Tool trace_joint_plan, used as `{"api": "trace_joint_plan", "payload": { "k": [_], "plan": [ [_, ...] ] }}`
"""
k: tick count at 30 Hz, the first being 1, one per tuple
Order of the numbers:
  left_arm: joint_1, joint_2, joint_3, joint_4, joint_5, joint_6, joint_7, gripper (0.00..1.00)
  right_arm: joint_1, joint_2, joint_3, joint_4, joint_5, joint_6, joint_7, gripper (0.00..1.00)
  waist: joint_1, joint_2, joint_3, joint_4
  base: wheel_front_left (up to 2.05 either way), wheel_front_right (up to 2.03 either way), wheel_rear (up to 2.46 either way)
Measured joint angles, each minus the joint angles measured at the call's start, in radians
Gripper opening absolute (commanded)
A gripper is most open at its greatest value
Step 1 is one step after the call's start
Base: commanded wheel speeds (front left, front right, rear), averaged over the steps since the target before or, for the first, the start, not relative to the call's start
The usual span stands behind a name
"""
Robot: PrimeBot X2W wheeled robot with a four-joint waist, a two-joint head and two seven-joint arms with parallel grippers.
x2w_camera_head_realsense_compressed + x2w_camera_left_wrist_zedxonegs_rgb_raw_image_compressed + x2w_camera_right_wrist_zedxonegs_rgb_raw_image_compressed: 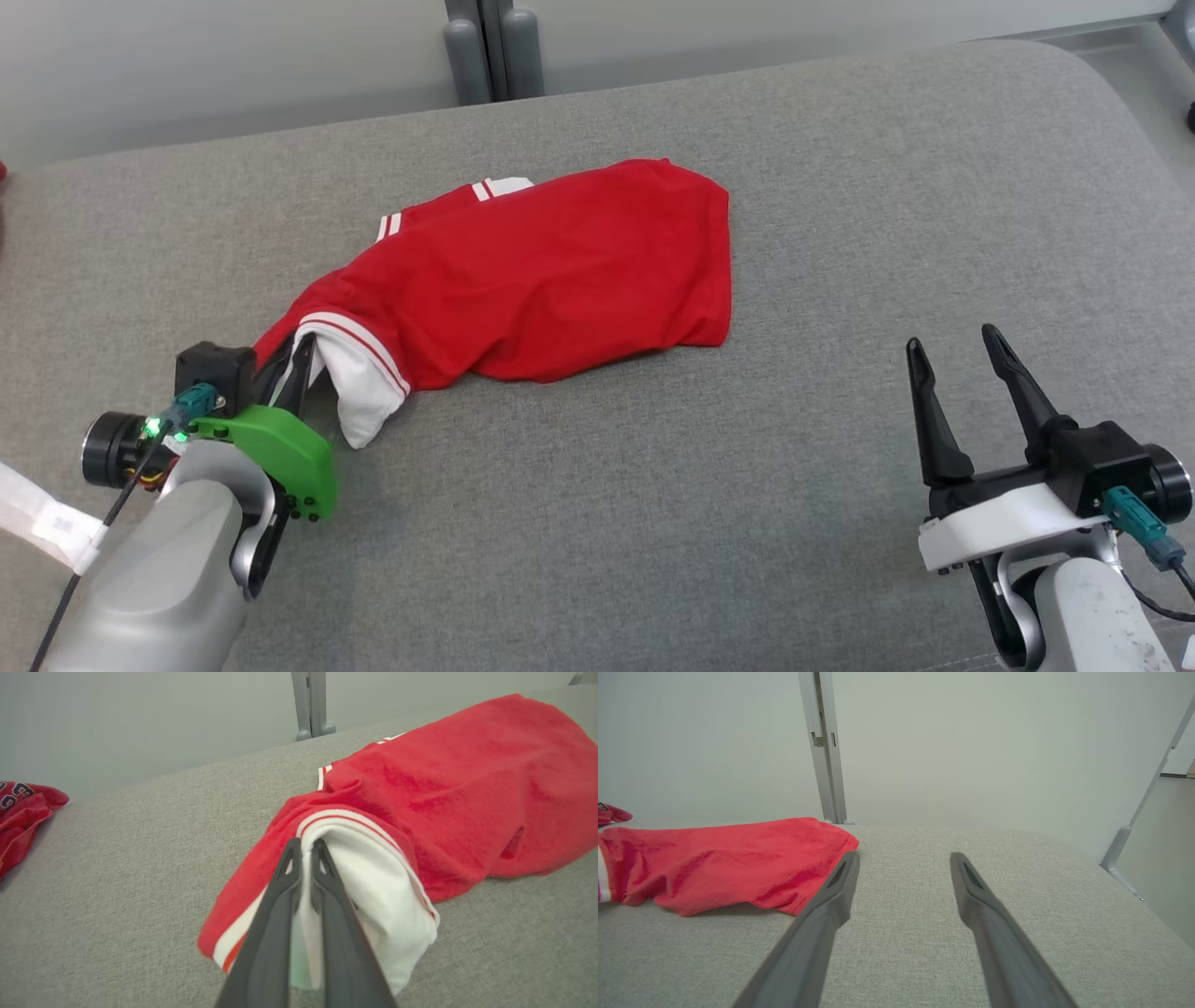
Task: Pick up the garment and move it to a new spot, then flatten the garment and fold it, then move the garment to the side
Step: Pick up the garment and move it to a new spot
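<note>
The red garment [560, 271] lies in a loose, rumpled heap left of centre on the grey upholstered surface [747, 485]. Its body stretches toward the far right. Its white-trimmed end, with white lining showing, points to the near left. That near end is pinched between the fingers of the left gripper [306, 845], which are pressed narrow together on the white fabric. In the head view the fingers are partly hidden among the folds. The rest of the cloth rests on the surface.

The right gripper [952, 338] stands at the near right, well apart from the garment, its fingers spread wide and empty above bare fabric.

The surface is woven grey cloth with a rounded far-right corner. Behind it rises a plain pale wall [233, 56], with a grey upright post [495, 47] at the far edge, beyond the garment. At the far left lies a second red cloth [23, 812] with dark lettering, well apart from the garment. Past the right edge, a slanted grey frame leg [1134, 826] leans by the wall.
</note>
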Motion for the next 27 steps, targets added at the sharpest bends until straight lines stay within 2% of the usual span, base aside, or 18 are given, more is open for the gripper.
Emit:
{"api": "trace_joint_plan", "payload": {
  "k": [1,2,3,4,5,15,22,27],
  "plan": [
    [0.004,-0.006,0.012,0.007,-0.001,0.003,-0.001,0.0,0.0,0.0,0.001,0.001,-0.002,0.0,0.0,1.0,0.0,0.0,0.003,0.003,0.0,0.0,0.0],
    [0.008,-0.012,0.024,0.014,-0.002,0.004,-0.001,0.13,0.0,0.0,0.002,0.002,-0.003,0.0,0.0,1.0,0.0,0.0,0.005,0.006,0.0,0.0,0.0],
    [0.014,-0.017,0.043,0.008,-0.001,0.007,-0.003,0.34,0.0,0.0,0.002,0.002,-0.005,0.0,0.0,1.0,0.0,0.0,0.006,0.009,0.0,0.0,0.0],
    [0.02,-0.019,0.061,-0.006,0.002,0.008,-0.004,0.93,0.0,0.0,0.003,0.003,-0.005,0.0,0.0,1.0,0.0,0.0,0.007,0.011,0.0,0.0,0.0],
    [0.026,-0.022,0.081,-0.022,0.009,0.008,-0.004,1.0,0.0,0.0,0.004,0.004,-0.006,0.0,0.0,1.0,0.0,0.0,0.005,0.014,0.0,0.0,0.0],
    [0.21,-0.058,0.274,-0.192,0.108,-0.009,-0.007,1.0,0.026,0.0,0.012,0.024,-0.02,0.0,0.0,1.0,0.0,0.0,-0.064,0.03,0.0,0.0,0.0],
    [0.404,-0.126,0.402,-0.327,0.174,-0.012,-0.007,1.0,0.065,0.0,0.021,0.034,-0.02,0.0,0.0,1.0,0.0,0.0,-0.144,0.04,0.0,0.0,0.0],
    [0.528,-0.196,0.495,-0.416,0.21,-0.018,-0.008,1.0,0.087,0.0,0.027,0.036,-0.017,0.0,0.0,1.0,0.0,0.0,-0.189,0.047,0.0,0.0,0.0]
  ]
}}
